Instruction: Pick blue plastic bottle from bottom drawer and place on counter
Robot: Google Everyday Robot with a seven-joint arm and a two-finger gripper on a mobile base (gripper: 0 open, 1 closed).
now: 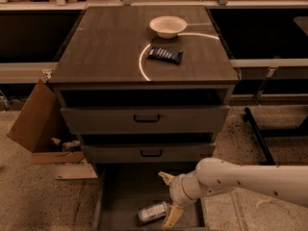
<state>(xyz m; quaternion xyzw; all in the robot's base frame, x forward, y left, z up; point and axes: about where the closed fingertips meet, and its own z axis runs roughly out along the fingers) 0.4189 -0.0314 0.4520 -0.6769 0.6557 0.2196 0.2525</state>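
Note:
The blue plastic bottle (153, 211) lies on its side on the floor of the open bottom drawer (120, 196), near its front edge. My gripper (168, 197) reaches into the drawer from the right on a white arm. Its fingers are spread open. The lower fingertip (173, 216) sits just right of the bottle, touching or nearly touching it. The upper fingertip (165, 177) is well behind the bottle. Nothing is held. The counter (106, 47) is the dark wood top of the cabinet, with a pale arc line.
A white bowl (167, 26) and a dark snack bar wrapper (165, 55) lie on the counter. Two upper drawers with black handles (147, 118) stand slightly open. A cardboard box (36, 119) sits left of the cabinet. A black stand leg (257, 134) is on the right.

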